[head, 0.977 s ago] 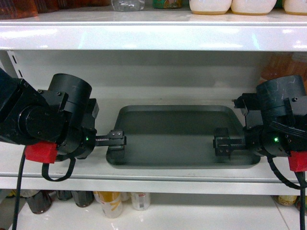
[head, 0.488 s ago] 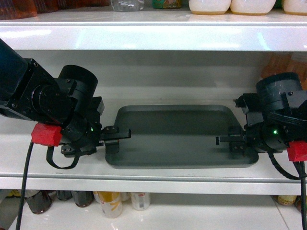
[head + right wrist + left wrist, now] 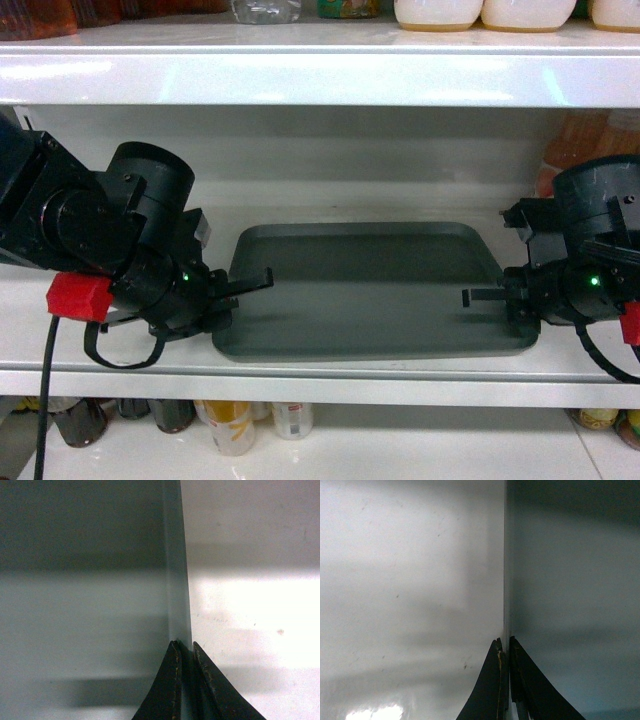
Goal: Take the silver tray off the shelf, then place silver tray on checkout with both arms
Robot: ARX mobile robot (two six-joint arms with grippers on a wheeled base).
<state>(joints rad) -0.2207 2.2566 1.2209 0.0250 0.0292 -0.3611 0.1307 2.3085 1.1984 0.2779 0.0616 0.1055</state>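
- The large flat grey-green rectangular tray (image 3: 365,290) with rounded corners and a low raised rim is lying on the glossy white metal shelf board (image 3: 330,378), between the two arms.
- The bulky black left arm's gripper (image 3: 243,290) is sitting at the tray's left edge; in the left wrist view its thin black fingers (image 3: 492,690) are pressing together on the tray's rim (image 3: 506,580), one on each side of it.
- The black right arm's gripper (image 3: 490,298) is sitting at the tray's right edge; in the right wrist view its fingers (image 3: 167,690) are likewise pinching the rim (image 3: 175,570) between them.
- A second white shelf board (image 3: 320,75) is running above, carrying white round containers (image 3: 480,12).
- Bottles and jars (image 3: 235,425) are standing on the level below.
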